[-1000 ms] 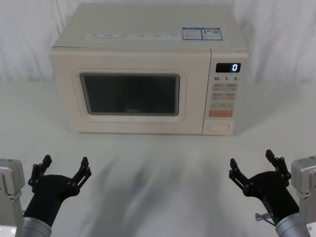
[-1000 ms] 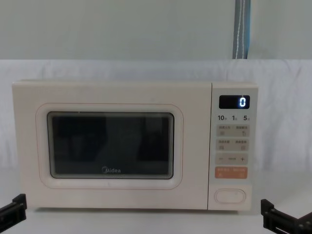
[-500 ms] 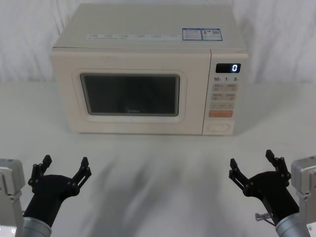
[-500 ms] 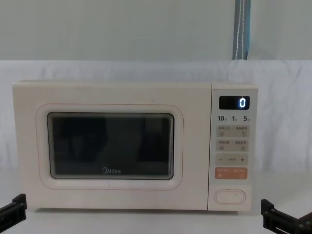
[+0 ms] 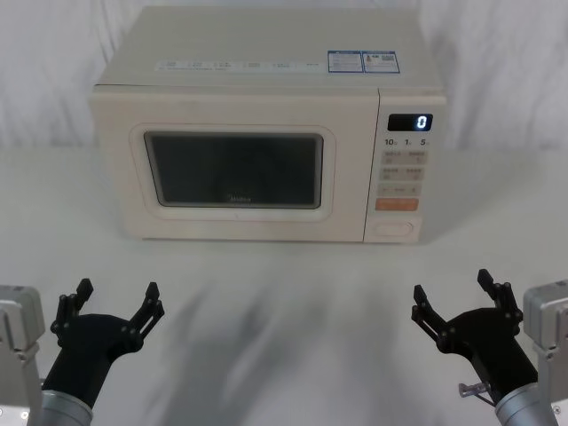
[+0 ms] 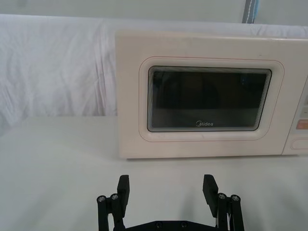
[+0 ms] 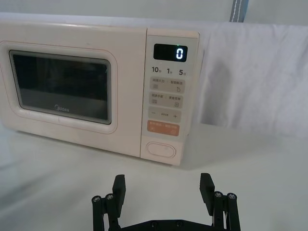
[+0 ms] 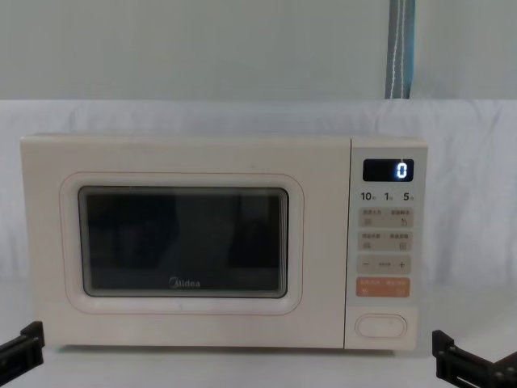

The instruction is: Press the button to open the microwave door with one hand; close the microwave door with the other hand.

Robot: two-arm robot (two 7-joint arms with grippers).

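We observe no change: microwave door (image 5: 232, 169) remains shut, and both the left gripper (image 5: 114, 307) and right gripper (image 5: 458, 297) stay spread, unladen, well before it; pressing has not begun.

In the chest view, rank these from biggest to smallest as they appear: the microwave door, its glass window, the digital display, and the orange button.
1. microwave door
2. glass window
3. orange button and digital display: both are small wide rectangles that look about alike, so I won't rank one above the other.
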